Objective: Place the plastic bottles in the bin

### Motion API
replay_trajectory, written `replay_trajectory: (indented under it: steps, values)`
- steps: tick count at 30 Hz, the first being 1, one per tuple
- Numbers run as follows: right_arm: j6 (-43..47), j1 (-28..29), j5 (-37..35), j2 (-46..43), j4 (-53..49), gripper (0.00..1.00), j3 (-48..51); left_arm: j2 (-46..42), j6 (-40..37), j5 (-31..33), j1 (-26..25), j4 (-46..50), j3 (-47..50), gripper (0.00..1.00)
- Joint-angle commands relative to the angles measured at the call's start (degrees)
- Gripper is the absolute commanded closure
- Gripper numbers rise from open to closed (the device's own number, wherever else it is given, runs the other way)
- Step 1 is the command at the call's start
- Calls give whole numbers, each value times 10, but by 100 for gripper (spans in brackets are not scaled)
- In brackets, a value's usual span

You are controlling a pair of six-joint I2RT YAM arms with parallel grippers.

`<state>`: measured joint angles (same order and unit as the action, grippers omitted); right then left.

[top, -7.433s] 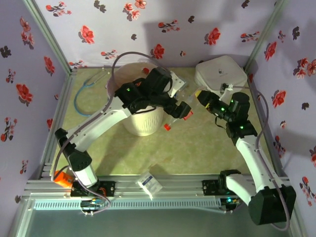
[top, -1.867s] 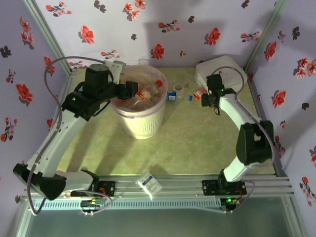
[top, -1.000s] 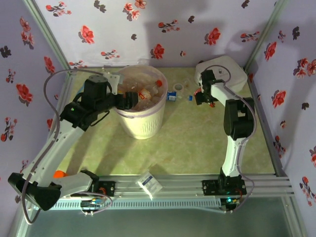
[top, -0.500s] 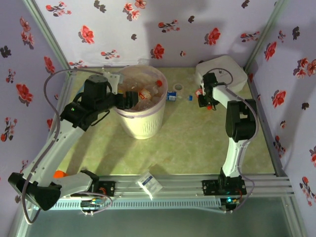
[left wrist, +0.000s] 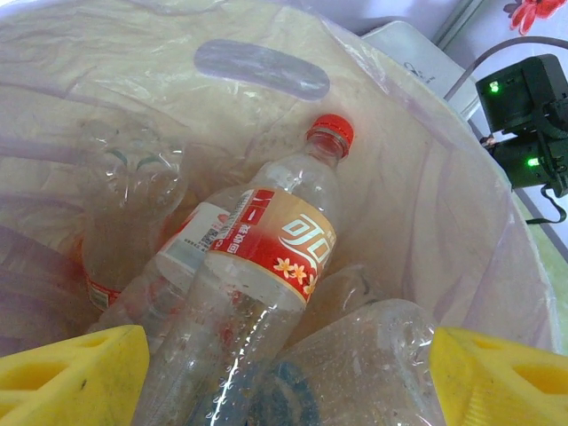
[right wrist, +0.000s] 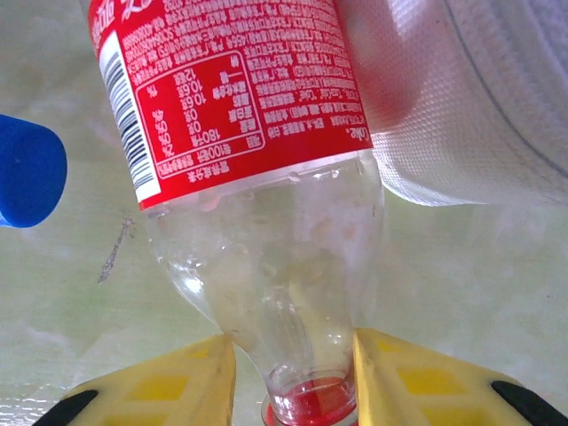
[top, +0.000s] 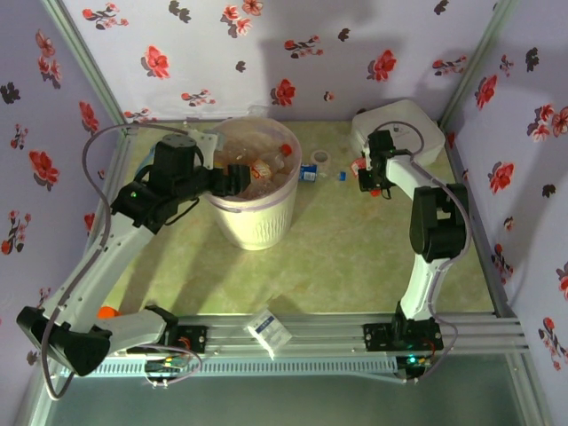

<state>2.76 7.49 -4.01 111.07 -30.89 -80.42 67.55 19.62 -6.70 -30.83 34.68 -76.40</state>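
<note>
The white ribbed bin [top: 257, 222] with its pinkish bag holds several clear bottles; a red-capped, red-labelled one [left wrist: 275, 248] lies on top. My left gripper [top: 232, 177] [left wrist: 288, 355] hangs open just above that pile, with its yellow fingers wide apart. By the white box, my right gripper [top: 367, 180] [right wrist: 295, 373] is shut on the shoulder and neck of a red-labelled bottle [right wrist: 240, 115] [top: 359, 166], whose red cap points at the wrist. On the floor between bin and box lie a blue-labelled bottle [top: 309, 171] and a roll of tape [top: 321, 157].
The flat white rounded-square box [top: 399, 131] [right wrist: 470, 89] touches the held bottle's side. A blue cap [top: 342, 175] [right wrist: 27, 169] sits on the blue-labelled bottle. A small white-blue packet [top: 269, 328] sits on the front rail. A blue hose [top: 146, 169] lies at the back left.
The right gripper has shifted slightly right and nearer along the box, its fingers around the red-labelled bottle. The left gripper has stayed over the bin.
</note>
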Motion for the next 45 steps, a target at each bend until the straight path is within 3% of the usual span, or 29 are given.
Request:
replay_trajectory:
  steps: [1, 6, 11, 18, 24, 33, 40, 45]
  values:
    - [-17, -9, -2, -23, 14, 61, 11, 0, 7, -9, -4, -6, -19, 17]
    - [-1, -9, -24, -6, 4, 28, 4, 0, 7, -8, -4, -6, -15, 17]
    - [5, -10, -49, 38, -19, 24, -26, -5, 7, -8, -4, -4, -16, 17]
    - [-7, -9, 18, 62, 7, 29, -35, -7, 8, -8, -4, 0, -19, 17]
    - [-5, -10, 5, 63, -3, 46, -38, -11, 9, -9, -4, 3, -27, 17]
    - [-12, -10, 17, -15, -2, 66, 17, -18, 33, -36, -7, -16, -38, 17]
    - [-38, -10, 31, -103, 20, 68, 79, -21, 44, -41, -8, -30, -48, 17]
    - [-65, -4, 91, -186, 23, 68, 123, -10, 55, -47, -9, -43, -52, 16]
